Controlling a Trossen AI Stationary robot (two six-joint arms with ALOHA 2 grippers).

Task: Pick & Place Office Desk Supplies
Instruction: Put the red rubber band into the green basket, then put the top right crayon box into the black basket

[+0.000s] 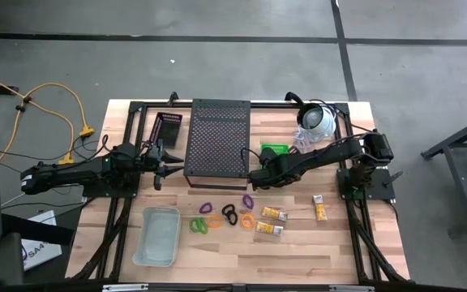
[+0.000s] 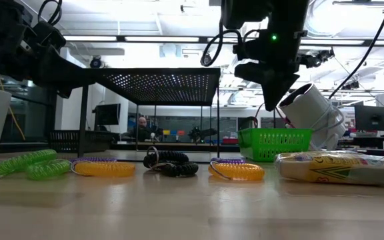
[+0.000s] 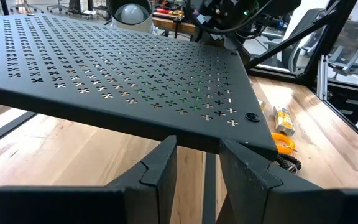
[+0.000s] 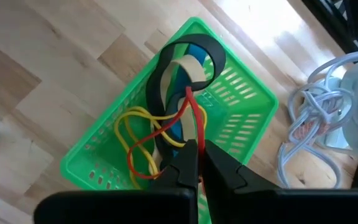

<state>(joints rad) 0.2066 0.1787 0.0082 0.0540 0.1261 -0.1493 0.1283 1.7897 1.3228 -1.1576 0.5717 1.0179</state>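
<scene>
The right gripper (image 4: 197,163), pinched on a red rubber band (image 4: 188,115), hangs above the green basket (image 4: 241,109), probably to drop it in; the left gripper (image 3: 197,163) waits part-open, empty.

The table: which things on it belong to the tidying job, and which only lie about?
Job:
coil loops
yellow packets
rubber bands
green basket
right tool, closed on a red band

Lying about:
white dome device
black perforated shelf
clear tray

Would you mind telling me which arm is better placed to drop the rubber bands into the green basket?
The right. Its pincer is pinched on a red rubber band directly above the green basket. The left pincer hangs open beside the black mesh shelf, far from the basket.
</scene>
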